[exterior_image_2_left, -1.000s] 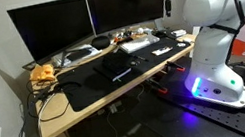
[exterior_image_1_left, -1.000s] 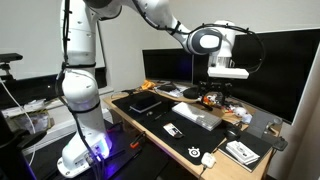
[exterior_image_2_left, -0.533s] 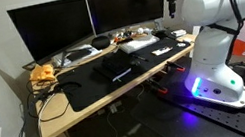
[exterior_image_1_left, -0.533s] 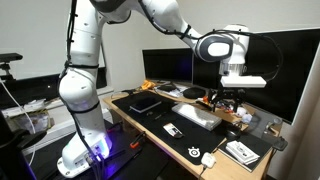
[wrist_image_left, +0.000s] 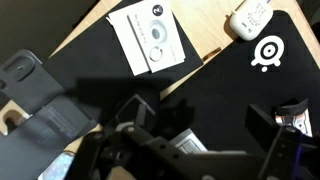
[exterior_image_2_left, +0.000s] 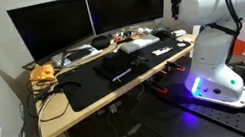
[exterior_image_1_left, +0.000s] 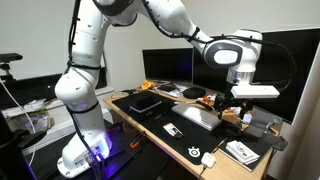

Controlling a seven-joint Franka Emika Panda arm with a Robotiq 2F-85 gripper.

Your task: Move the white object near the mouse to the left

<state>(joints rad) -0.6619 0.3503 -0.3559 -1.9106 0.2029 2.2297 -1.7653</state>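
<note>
My gripper [exterior_image_1_left: 232, 102] hangs high over the end of the table [wrist_image_left: 100, 45] and touches nothing. In the wrist view its two dark fingers [wrist_image_left: 268, 128] look wide apart with nothing between them. So I take it to be open and empty, but that part of the picture is blurry.

The mouse [wrist_image_left: 250, 15] sits at the edge of the black mat [wrist_image_left: 250, 95], close to a round white logo. Just beside it, on a black mat, lies a flat white card [wrist_image_left: 155, 38] with a round grey picture on it. I think this is the white thing I have to move. There is another small white thing [exterior_image_1_left: 172, 130] farther along the mat, but the card is nearer the mouse.

The card looks thin and light, like paper. I think it will bend and will slide on the mat. It lies flat, so getting a finger under it will be hard. I would come down over its narrow side, near one end, and squeeze gently so that it bows up a little. The gripper is well apart from the card right now.
</note>
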